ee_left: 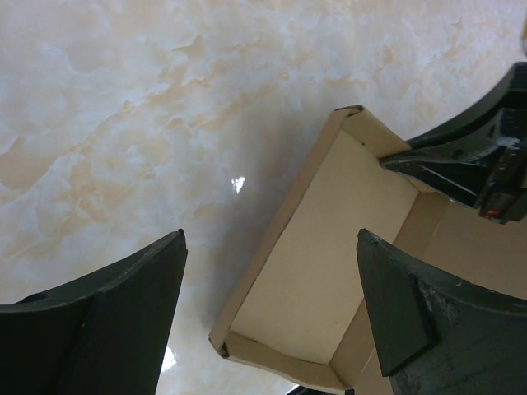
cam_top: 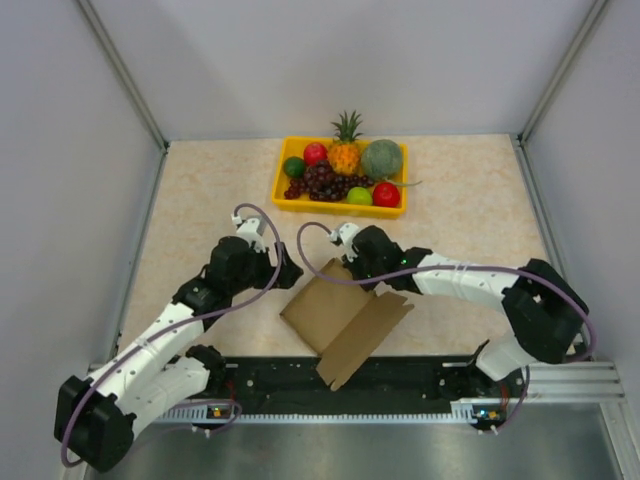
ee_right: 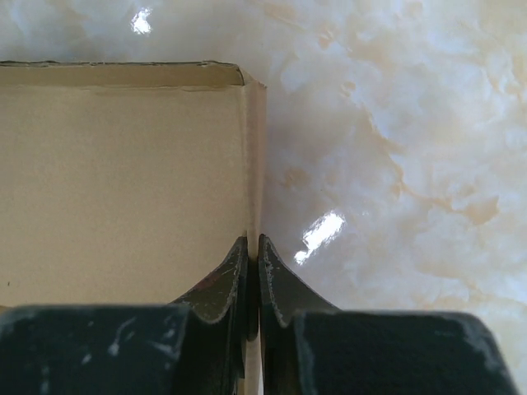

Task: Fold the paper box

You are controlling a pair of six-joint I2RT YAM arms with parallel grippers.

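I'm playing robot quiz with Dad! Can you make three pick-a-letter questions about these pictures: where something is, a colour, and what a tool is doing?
1. Where is the yellow tray compared with the paper box?
A) on top of it
B) beyond it, farther from the arms
C) under it

2. What colour is the paper box?
A) blue
B) white
C) brown

3. What is the right tool doing?
A) pinching a box wall
B) standing wide open
C) touching nothing

Answers: 1 B, the top view shows it farther back; 2 C, plain cardboard brown; 3 A, its fingers are closed on the wall's edge.
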